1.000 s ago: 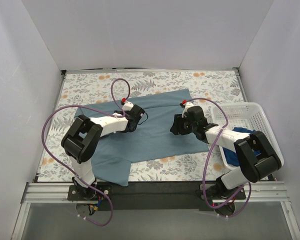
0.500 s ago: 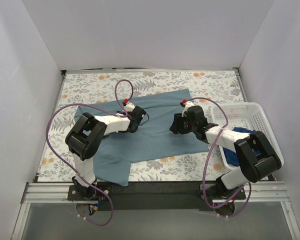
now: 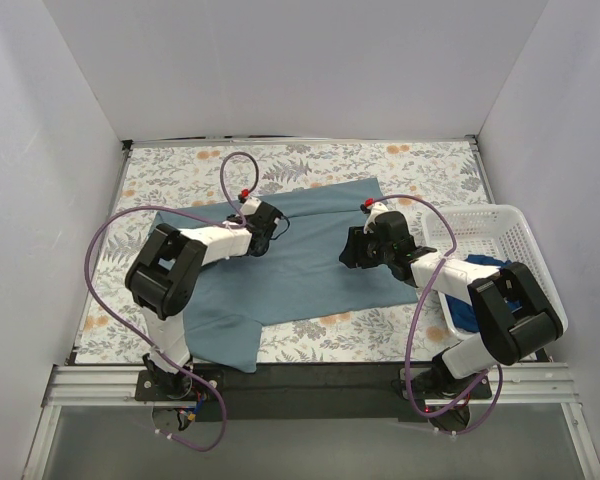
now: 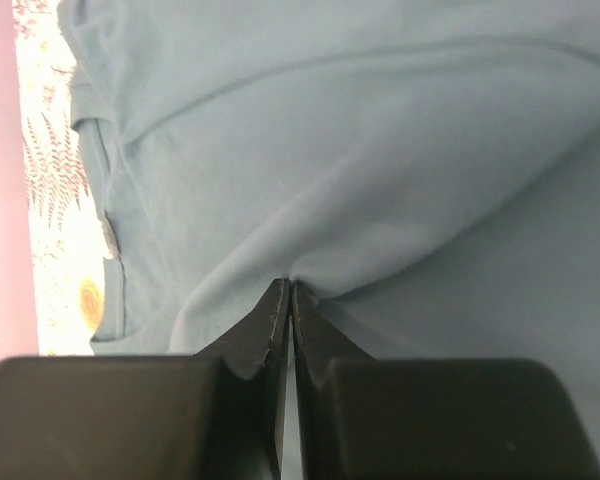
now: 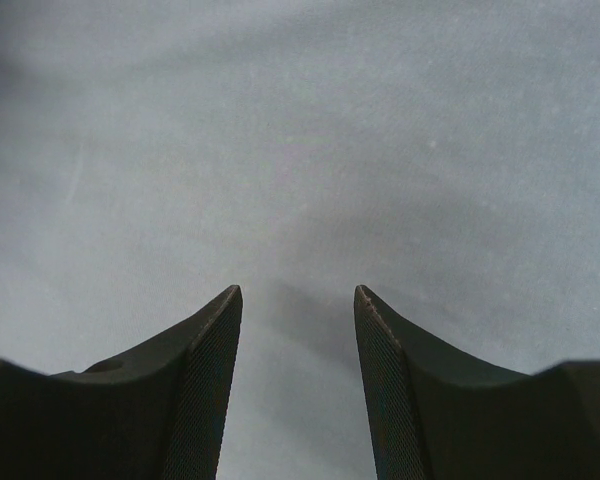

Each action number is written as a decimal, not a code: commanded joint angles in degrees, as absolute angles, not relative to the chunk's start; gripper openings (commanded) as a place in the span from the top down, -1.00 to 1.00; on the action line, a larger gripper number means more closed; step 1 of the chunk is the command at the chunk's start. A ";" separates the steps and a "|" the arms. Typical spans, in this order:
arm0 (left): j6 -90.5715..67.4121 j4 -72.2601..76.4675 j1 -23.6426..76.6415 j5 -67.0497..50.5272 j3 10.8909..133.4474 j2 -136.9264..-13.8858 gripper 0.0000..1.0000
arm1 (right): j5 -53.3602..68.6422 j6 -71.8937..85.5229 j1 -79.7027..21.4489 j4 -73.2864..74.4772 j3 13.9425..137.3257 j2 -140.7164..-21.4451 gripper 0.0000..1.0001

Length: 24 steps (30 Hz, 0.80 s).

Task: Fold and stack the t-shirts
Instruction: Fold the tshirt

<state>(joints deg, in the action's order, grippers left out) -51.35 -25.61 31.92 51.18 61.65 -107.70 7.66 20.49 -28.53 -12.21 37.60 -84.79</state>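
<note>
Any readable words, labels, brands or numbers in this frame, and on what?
No readable text anywhere.
Small grey tag at the edge of the slate-blue t-shirt: too small and blurred to read.
White basket and floral table cover: no lettering visible.

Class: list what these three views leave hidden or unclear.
- Top view: the right arm covers most of the dark blue t-shirt in the white basket.
- Left wrist view: the bunched fold hides how many layers of the slate-blue t-shirt the left gripper pinches.
- Right wrist view: whether the right gripper touches the cloth.
</note>
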 commanded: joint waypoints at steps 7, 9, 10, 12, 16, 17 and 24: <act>-42.90 -18.72 24.36 49.84 67.57 -104.85 1.00 | 8.52 20.65 -28.74 -14.85 37.79 -86.13 -0.11; -42.89 -18.11 23.38 48.44 68.90 -105.73 1.00 | 8.61 20.65 -28.74 -14.85 37.88 -86.40 -0.11; -42.89 -18.02 22.51 47.82 70.04 -106.08 1.00 | 8.70 20.65 -28.65 -14.85 37.97 -86.48 -0.10; -42.80 -17.49 21.71 47.11 71.27 -108.09 1.00 | 8.96 20.57 -28.74 -14.85 38.06 -86.83 -0.10; -43.07 -17.49 20.13 46.14 74.00 -111.69 1.00 | 9.40 20.48 -28.74 -14.85 38.23 -87.27 -0.10; -43.15 -17.49 19.87 46.14 74.44 -112.14 1.00 | 9.49 20.48 -28.65 -14.94 38.23 -87.45 -0.10; -44.38 -17.40 17.93 47.54 78.48 -114.87 0.72 | 10.19 20.30 -28.74 -14.94 38.58 -88.15 -0.10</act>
<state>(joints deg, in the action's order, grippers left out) -43.83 -17.96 18.70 45.91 75.26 -115.63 9.37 20.69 -28.53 -12.29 37.60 -87.64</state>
